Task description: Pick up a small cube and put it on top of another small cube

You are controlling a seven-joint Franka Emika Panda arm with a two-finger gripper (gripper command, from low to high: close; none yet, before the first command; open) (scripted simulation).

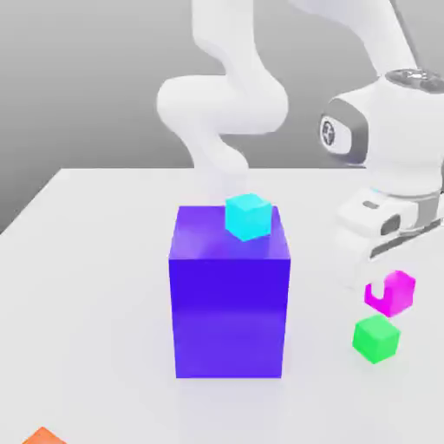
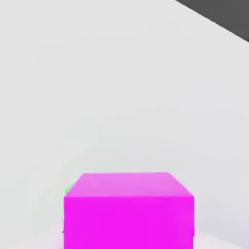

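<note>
The fingers' [image 1: 392, 279] state cannot be told. The pink cube [image 1: 389, 292] sits directly beneath them, raised off the counter [image 1: 95, 260], just above the green cube [image 1: 375, 338]; whether the two cubes touch is unclear. Farther off, toward the exterior view's left, a blue block [image 1: 229, 299] carries a cyan cube [image 1: 249, 216]. An orange cube [image 1: 42, 436] lies at the counter's near edge.

Plain sim room, white table [image 1: 95, 260] w/ grey backdrop [image 1: 78, 78]
Tabletop glossy, pale, evenly lit, soft shadows; its far edge meets a flat mid-grey wall w/ slight gradient, lighter toward the top
</note>
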